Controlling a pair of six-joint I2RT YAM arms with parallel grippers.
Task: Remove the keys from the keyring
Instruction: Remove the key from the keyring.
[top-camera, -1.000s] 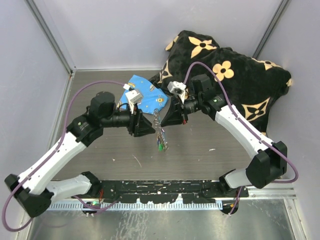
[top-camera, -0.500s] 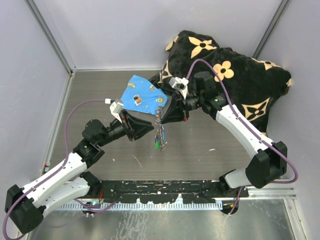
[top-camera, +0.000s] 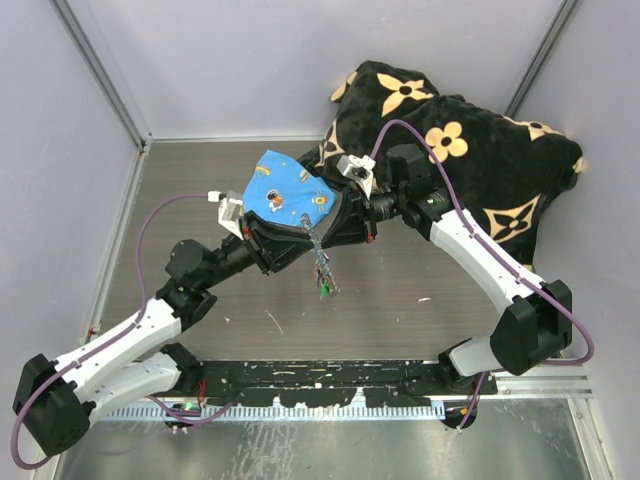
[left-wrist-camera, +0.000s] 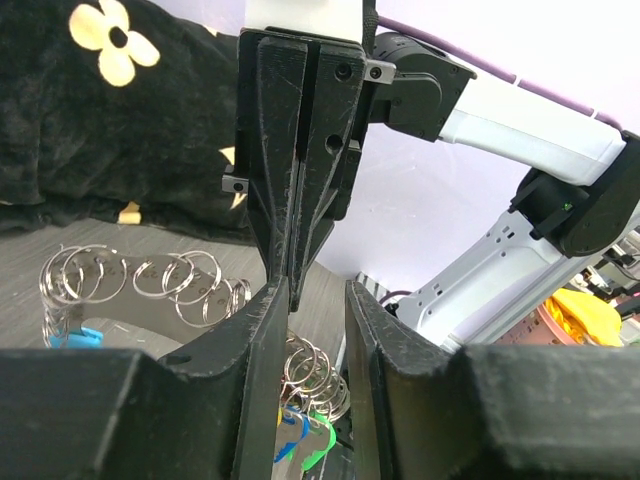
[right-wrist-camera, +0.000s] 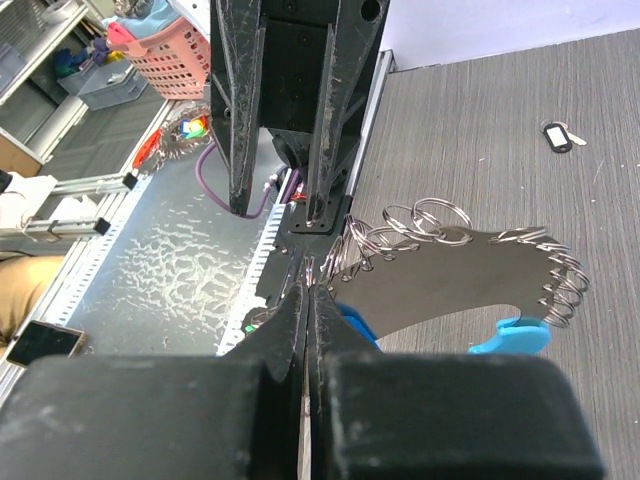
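The right gripper (right-wrist-camera: 308, 300) has its jaws pressed together on the keyring (right-wrist-camera: 450, 265) (a metal plate strung with wire rings), held over the worktop (top-camera: 420, 270) just off the blue cloth's (top-camera: 285, 190) near edge. The keys (top-camera: 324, 290) dangle nearer than the cloth. The left gripper (left-wrist-camera: 315, 300) has its jaws slightly spread and straddles the rings there.

A black gold-flowered plush cushion (top-camera: 470, 150) blocks the far right, with a blue printed cloth (top-camera: 280, 185) just beside it. A thin dark metal keyring (top-camera: 320, 262) dangles mid-table. The grey wood-grain tabletop (top-camera: 190, 165) lies open at left.
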